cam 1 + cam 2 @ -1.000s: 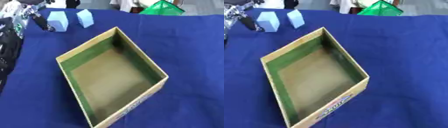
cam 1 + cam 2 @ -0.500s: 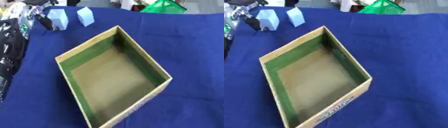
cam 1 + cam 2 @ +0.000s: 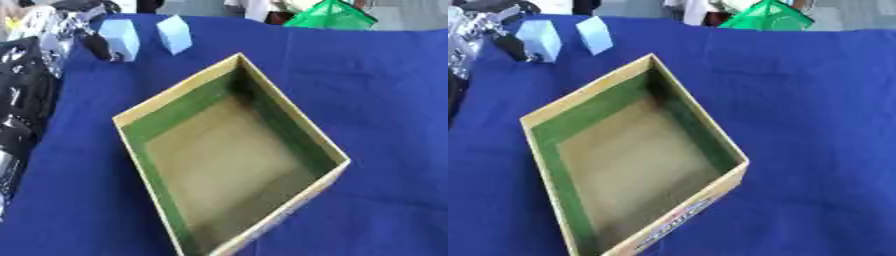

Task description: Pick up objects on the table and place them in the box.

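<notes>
Two light blue blocks stand on the blue cloth at the far left: one nearer the table's left edge and one to its right. My left hand reaches in from the left side, open, with a dark finger down against the left face of the nearer-edge block. No finger shows on the block's other sides. The open cardboard box, green on its inner walls, lies askew in the middle and holds nothing. My right hand shows in neither view.
My black and silver left arm runs along the left edge of the view. A green, net-like object sits at the far edge, upper right. Blue cloth stretches to the right of the box.
The whole picture has shifted slightly, so the camera has moved. My left hand has crept a little rightward, closing the gap to the left blue block. The blocks and box have not moved.
</notes>
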Action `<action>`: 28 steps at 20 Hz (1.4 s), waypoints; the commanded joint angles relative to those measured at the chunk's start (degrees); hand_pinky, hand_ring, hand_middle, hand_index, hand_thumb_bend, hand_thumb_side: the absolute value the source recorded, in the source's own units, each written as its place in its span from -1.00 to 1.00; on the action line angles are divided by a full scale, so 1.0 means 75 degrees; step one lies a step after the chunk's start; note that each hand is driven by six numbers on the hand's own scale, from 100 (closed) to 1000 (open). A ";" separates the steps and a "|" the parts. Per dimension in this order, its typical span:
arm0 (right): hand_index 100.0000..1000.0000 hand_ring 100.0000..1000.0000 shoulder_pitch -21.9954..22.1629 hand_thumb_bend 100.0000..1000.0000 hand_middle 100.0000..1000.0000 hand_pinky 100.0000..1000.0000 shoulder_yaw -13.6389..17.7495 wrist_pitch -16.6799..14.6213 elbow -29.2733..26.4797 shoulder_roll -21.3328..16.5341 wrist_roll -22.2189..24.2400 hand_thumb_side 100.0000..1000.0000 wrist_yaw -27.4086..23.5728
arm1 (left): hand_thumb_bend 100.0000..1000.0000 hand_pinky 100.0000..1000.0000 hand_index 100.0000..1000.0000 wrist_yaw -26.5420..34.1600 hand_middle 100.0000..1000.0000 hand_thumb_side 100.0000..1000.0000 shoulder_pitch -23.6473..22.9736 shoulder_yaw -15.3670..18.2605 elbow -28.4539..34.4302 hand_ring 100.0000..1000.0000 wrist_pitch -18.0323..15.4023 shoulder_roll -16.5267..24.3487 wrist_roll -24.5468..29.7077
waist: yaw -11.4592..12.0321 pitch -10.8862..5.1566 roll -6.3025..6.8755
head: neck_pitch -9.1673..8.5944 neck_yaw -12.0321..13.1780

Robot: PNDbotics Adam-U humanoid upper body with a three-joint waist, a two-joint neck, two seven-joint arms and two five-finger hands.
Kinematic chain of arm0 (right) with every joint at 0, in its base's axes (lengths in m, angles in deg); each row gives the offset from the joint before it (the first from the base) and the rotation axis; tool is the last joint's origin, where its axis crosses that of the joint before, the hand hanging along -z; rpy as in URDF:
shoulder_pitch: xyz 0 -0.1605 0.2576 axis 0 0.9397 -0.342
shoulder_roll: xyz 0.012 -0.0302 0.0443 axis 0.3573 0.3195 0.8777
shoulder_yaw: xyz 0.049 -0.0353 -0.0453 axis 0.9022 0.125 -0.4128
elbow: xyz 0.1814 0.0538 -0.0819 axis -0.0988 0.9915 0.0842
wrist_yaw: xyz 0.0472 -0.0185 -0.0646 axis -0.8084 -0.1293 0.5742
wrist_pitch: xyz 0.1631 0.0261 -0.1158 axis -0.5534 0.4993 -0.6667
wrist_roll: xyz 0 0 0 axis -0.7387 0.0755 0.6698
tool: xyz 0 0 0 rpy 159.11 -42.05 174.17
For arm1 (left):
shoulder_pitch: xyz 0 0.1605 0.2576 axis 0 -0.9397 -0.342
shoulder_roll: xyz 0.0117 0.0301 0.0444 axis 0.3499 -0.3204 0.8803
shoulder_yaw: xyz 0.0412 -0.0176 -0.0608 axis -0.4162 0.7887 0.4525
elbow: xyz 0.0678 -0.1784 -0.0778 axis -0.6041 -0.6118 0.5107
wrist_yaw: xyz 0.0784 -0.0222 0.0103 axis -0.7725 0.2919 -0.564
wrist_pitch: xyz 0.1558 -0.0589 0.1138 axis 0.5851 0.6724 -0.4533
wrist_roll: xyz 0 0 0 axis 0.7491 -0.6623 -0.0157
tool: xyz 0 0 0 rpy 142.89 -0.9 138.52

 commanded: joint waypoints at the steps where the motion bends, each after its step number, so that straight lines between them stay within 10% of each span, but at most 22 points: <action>1: 0.62 0.64 -0.0153 -0.49 0.07 0.55 0.0013 -0.0044 -0.0050 -0.0242 0.0010 1.00 -0.0048 | -0.06 0.63 0.91 -0.0008 0.75 -1.00 0.0205 0.0051 0.0069 0.79 0.0068 0.0295 0.0179 | -0.0003 -0.0167 0.0026 | -0.0135 0.0064; 28: 0.62 0.64 -0.0072 -0.49 0.05 0.55 0.0036 -0.0047 -0.0010 -0.0235 0.0037 1.00 -0.0099 | -0.57 0.15 0.54 0.0022 0.19 -1.00 0.0221 -0.0028 0.0206 0.14 0.0017 0.0165 -0.0693 | 0.0045 -0.0217 0.0048 | 0.0119 0.0160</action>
